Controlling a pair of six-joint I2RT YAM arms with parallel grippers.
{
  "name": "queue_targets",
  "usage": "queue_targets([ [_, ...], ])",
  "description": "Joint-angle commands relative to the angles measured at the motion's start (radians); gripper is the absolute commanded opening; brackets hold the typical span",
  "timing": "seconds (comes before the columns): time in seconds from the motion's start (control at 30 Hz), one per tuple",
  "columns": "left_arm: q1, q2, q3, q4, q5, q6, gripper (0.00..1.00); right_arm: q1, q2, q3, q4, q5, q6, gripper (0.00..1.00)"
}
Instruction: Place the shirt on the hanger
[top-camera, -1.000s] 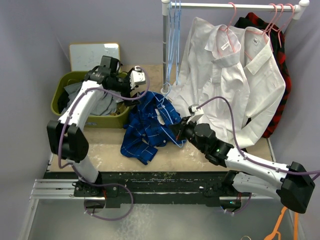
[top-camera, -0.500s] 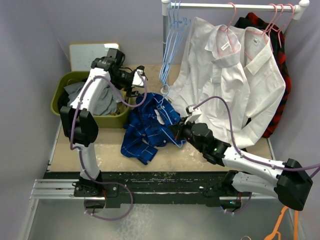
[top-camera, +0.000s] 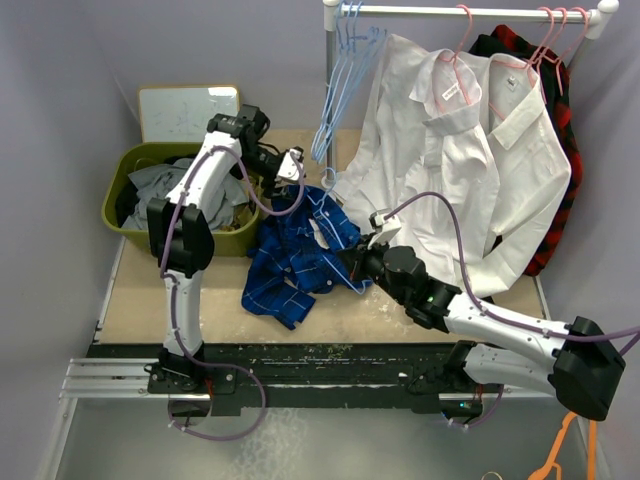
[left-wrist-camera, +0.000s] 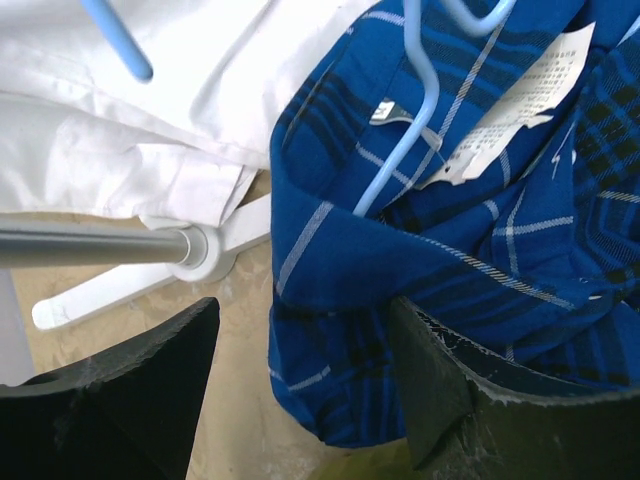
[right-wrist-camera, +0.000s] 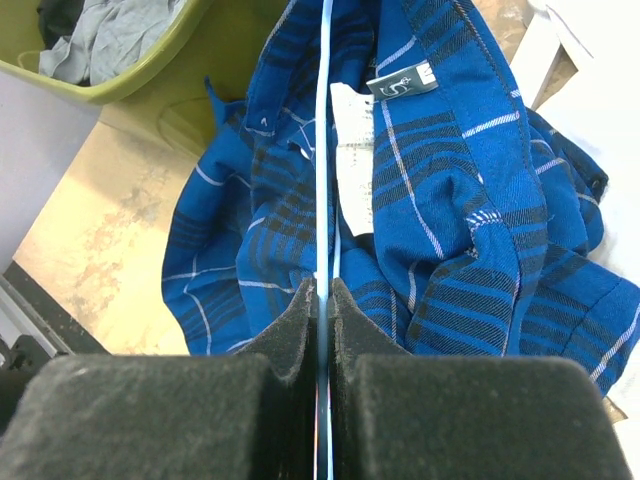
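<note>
The royal-blue checked shirt (top-camera: 290, 255) lies crumpled on the table. The light-blue hanger (top-camera: 327, 205) lies partly inside it, with its hook near the rack pole. My right gripper (top-camera: 352, 268) is shut on the hanger's thin bar (right-wrist-camera: 322, 150) at the shirt's right edge, and the shirt (right-wrist-camera: 440, 170) spreads beyond the fingers. My left gripper (top-camera: 290, 178) hangs open over the shirt's far collar end. In the left wrist view the shirt (left-wrist-camera: 400, 290) and hanger wire (left-wrist-camera: 400, 160) lie under and between the spread fingers (left-wrist-camera: 460, 390).
A green bin (top-camera: 115, 200) with grey clothes stands at the left. A rail at the back holds spare light-blue hangers (top-camera: 335, 100), white shirts (top-camera: 470, 140) on pink hangers and a red-and-black plaid shirt (top-camera: 560, 120). The rack's pole base (left-wrist-camera: 190, 250) is beside the shirt.
My left arm has swung right, from over the bin to the shirt's collar end. The spare hangers on the rail have swayed. The right gripper has hardly moved and still holds the hanger.
</note>
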Motion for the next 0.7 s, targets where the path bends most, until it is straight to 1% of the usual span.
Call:
queue_targets([
  [0.0,-0.033,-0.011,0.042,-0.034,0.036,0.044,0.72,0.001,0.003,0.029,0.056,0.012,-0.029,0.00],
  [0.07,-0.046,-0.005,0.037,-0.051,0.031,0.058,0.70,0.001,0.000,0.026,0.062,0.019,-0.034,0.00],
  [0.27,-0.066,-0.023,-0.006,-0.095,0.046,0.091,0.59,0.001,-0.014,0.034,0.037,0.051,-0.052,0.00],
  [0.37,-0.068,-0.036,-0.032,-0.110,0.045,0.109,0.50,0.001,-0.022,0.029,0.032,0.063,-0.051,0.00],
  [0.43,-0.069,-0.043,-0.047,-0.113,0.037,0.111,0.47,0.001,-0.028,0.027,0.032,0.072,-0.050,0.00],
  [0.5,-0.068,-0.049,-0.057,-0.116,0.028,0.110,0.46,0.001,-0.035,0.025,0.031,0.083,-0.049,0.00],
  [0.6,-0.069,-0.058,-0.079,-0.119,0.033,0.105,0.50,0.001,-0.051,0.026,0.032,0.096,-0.050,0.00],
  [0.67,-0.070,-0.073,-0.101,-0.111,0.048,0.103,0.51,0.001,-0.059,0.029,0.030,0.098,-0.052,0.00],
])
